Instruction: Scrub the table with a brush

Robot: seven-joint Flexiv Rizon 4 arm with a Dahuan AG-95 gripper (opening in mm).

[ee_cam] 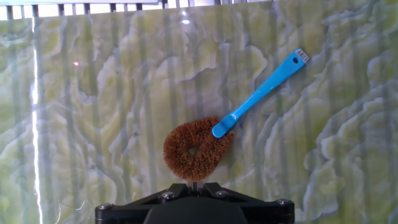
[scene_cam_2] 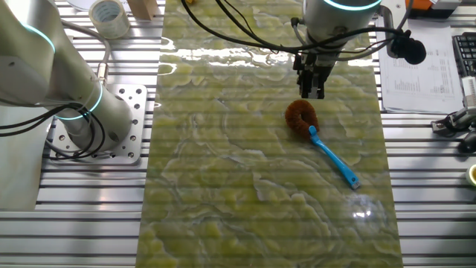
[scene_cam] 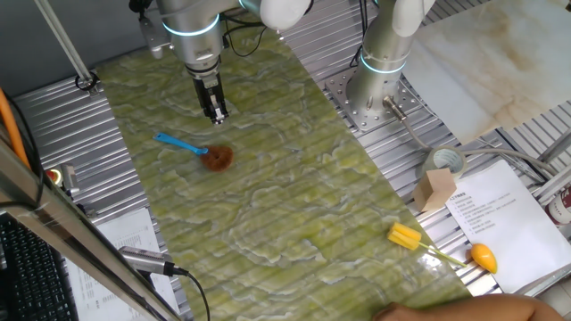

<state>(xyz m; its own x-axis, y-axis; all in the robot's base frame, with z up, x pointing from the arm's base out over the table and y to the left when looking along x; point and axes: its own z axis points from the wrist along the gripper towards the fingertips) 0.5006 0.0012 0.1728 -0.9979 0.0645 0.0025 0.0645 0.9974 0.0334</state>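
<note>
One fixed view: brush (scene_cam: 198,151) lies flat on table (scene_cam: 294,214), gripper (scene_cam: 216,113) above, just beside bristle head, carrying nothing; jaw gap unreadable. Yellow-headed tool (scene_cam: 441,246) lies well apart, near table's far end.

Other fixed view: fingers appear nearly together, but open or closed cannot be told.

Hand view: fingertips hidden; loop-shaped bristle head clear. Brush likely light, bristles springy, handle stiff and slick: grasp mid-handle.

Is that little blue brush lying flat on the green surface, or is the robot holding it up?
Lying flat: the brush rests on the table, with the gripper above it, not touching.
</note>
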